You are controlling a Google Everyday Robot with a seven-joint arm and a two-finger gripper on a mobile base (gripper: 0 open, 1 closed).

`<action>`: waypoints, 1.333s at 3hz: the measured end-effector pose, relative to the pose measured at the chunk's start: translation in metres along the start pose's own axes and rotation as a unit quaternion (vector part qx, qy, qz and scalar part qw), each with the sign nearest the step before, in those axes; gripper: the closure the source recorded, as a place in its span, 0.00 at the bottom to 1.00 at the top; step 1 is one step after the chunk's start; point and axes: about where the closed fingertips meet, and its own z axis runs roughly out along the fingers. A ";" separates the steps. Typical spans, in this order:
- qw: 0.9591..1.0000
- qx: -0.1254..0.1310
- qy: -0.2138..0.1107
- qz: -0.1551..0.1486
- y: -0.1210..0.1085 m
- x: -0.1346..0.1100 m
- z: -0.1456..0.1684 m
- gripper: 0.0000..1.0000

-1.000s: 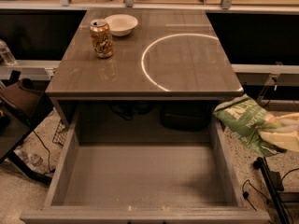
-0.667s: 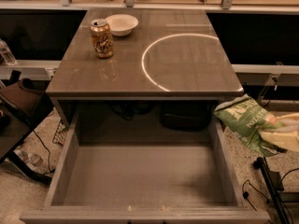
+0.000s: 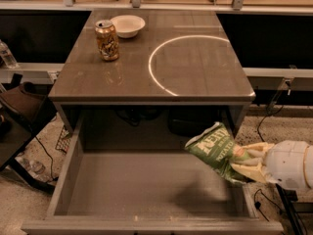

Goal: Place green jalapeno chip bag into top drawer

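Note:
The green jalapeno chip bag [image 3: 213,149] is light green with pale lettering. It hangs tilted over the right part of the open top drawer [image 3: 63,185], above the drawer floor. My gripper [image 3: 243,160] comes in from the right edge with pale fingers shut on the bag's lower right end. The white wrist sits to the right of it, beyond the drawer's right wall. The drawer is pulled out below the tabletop and its flat grey bottom is bare. The bag casts a shadow on the drawer floor.
A gold-brown soda can [image 3: 107,39] and a white bowl [image 3: 127,25] stand at the back left of the grey tabletop [image 3: 195,77]. A bright ring of light lies on the top. A dark chair [image 3: 19,116] and cables are on the floor at the left.
My gripper has carried the chip bag leftward, from outside the drawer's right side to over the drawer's right part. The can and bowl have not moved.

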 end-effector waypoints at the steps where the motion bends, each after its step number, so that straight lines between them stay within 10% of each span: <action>1: 0.999 -0.025 -0.015 -0.020 0.031 -0.005 0.041 1.00; 4: 0.999 -0.046 -0.011 0.000 0.077 -0.033 0.151 1.00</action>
